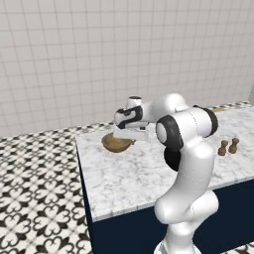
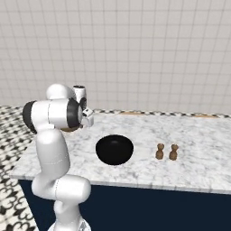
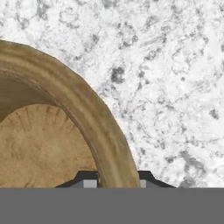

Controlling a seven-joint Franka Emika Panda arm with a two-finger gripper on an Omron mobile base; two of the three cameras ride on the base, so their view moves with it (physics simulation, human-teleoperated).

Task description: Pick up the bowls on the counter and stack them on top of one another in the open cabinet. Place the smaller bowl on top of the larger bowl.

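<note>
Wooden bowl (image 3: 52, 131) sits near the far left corner of the marble counter (image 1: 129, 173), its rim pinched between the closed fingers of the gripper (image 3: 117, 179). Black bowl (image 2: 114, 149) rests apart toward the front edge, beside two small brown shakers (image 2: 166, 152).

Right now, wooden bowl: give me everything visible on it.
The smaller bowl is round, tan-brown and wood-grained, with a thick rim and a lighter, radially streaked inside. It sits upright on the counter, near its far left corner by the left base view, well apart from the larger bowl. In the hand view the gripper straddles its rim, one finger inside and one outside, closed on the wall. It has not been lifted as far as can be seen.
</note>
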